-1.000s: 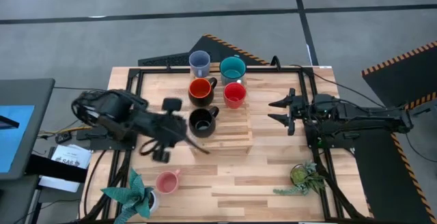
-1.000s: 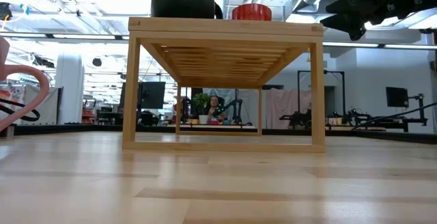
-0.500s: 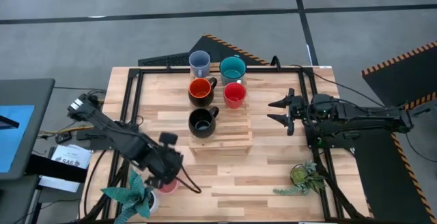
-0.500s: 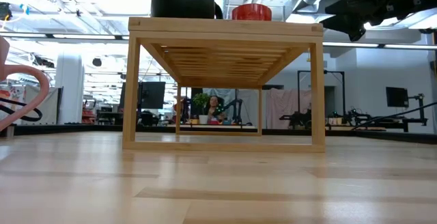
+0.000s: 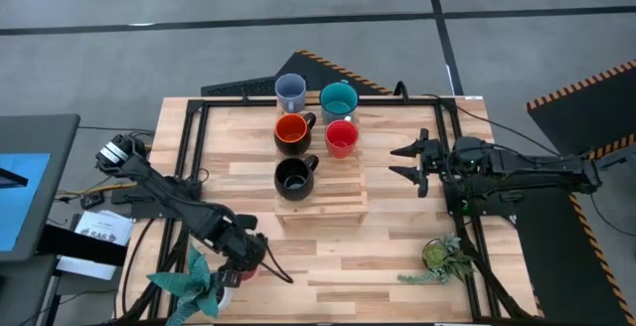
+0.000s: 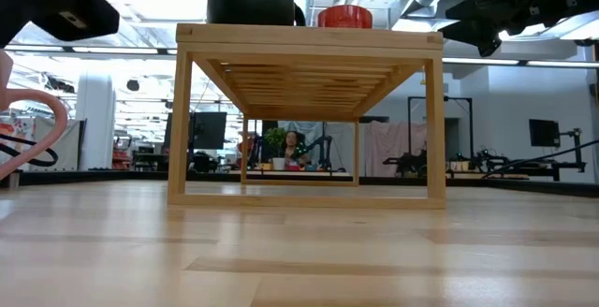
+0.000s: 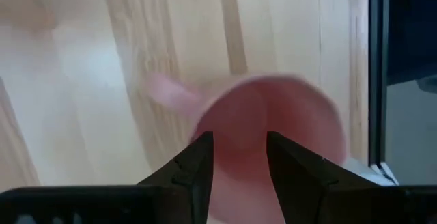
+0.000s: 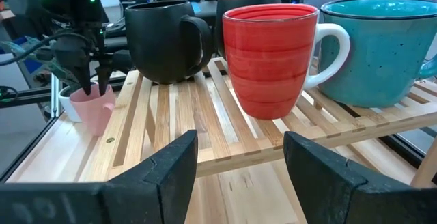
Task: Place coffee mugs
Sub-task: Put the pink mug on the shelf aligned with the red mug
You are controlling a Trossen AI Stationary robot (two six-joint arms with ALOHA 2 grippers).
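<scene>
Five mugs stand on a low wooden rack point(image 5: 338, 205): grey-blue point(image 5: 290, 90), teal point(image 5: 338, 99), black with orange inside point(image 5: 291, 130), red point(image 5: 341, 137) and all black point(image 5: 293, 177). The pink mug point(image 8: 92, 111) stands upright on the table near its near-left corner, its mouth point(image 7: 293, 115) facing up. My left gripper point(image 7: 240, 159) is open and points down right over that mouth, with the fingertips at about rim height. It hides most of the mug in the high view. My right gripper point(image 5: 409, 162) is open and hovers right of the rack.
A teal-leaved potted plant point(image 5: 194, 284) stands close to the pink mug, at the near-left corner. A green potted plant point(image 5: 442, 258) stands near the near-right corner. Bare tabletop lies between the rack and the near edge. The rack's open underside point(image 6: 304, 129) fills the low view.
My left gripper has swung from beside the rack's left end toward the table's near-left corner. It has come down over the pink mug and now shows at the low view's top left. The mugs have stayed put.
</scene>
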